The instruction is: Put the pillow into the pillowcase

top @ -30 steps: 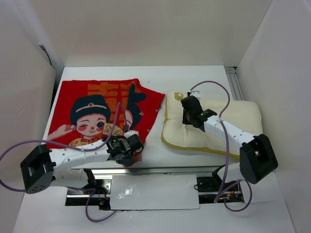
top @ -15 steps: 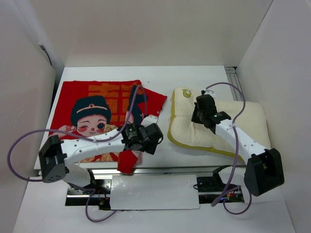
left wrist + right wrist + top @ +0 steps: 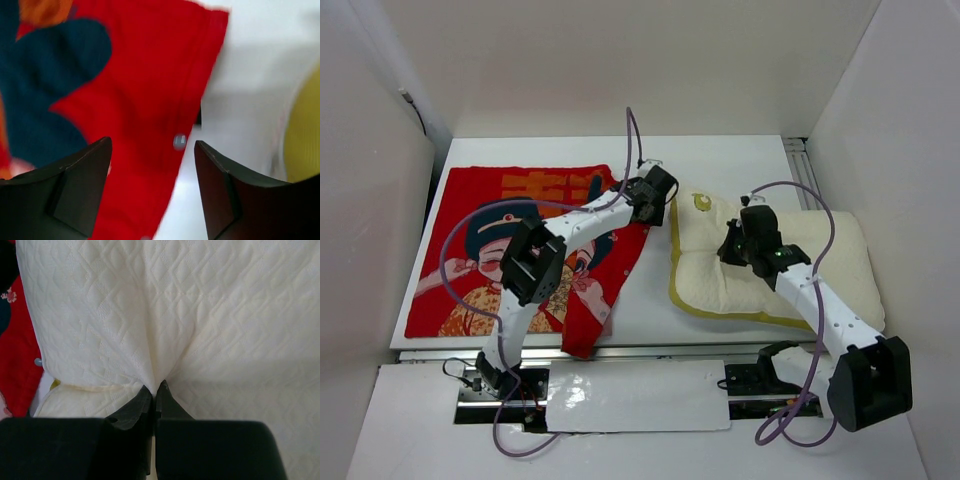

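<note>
I read this as the opening step: parting the mouth of the pillowcase [image 3: 470,190] before any stuffing. It lies flat on the left of the table [image 3: 720,160], its near right corner drooping over the near edge, and the pillow [image 3: 705,275] lies just right of it. My right gripper [image 3: 155,388] is pinched tight on a small fold of the pillow's top cover. My left gripper [image 3: 152,147] hangs spread wide and empty over the case's right hem, by a snap [image 3: 179,141]. Next, I judge, the left must drop and catch only 1 layer of that hem, then lift.
</note>
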Available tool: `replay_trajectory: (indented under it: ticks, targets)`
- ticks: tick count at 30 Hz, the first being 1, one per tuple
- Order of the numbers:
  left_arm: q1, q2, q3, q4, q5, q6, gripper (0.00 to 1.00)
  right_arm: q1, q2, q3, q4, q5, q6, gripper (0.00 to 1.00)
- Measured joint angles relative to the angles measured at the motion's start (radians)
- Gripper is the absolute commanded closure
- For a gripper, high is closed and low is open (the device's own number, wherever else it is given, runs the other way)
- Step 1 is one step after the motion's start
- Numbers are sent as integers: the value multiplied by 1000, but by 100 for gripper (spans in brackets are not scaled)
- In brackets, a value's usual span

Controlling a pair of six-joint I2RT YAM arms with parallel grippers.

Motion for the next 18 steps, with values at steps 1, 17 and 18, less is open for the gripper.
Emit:
replay_trajectory:
  ticks: [1, 17, 18]
  targets:
    - [18, 31, 24, 18, 10, 3, 21, -2, 0, -4, 3, -8, -1, 100]
    - [48, 82, -113, 350, 225, 191, 18, -68, 16, -19, 39, -98, -5, 100]
    - [43, 85, -102, 349, 227, 193, 21, -72, 19, -19, 43, -106, -7, 100]
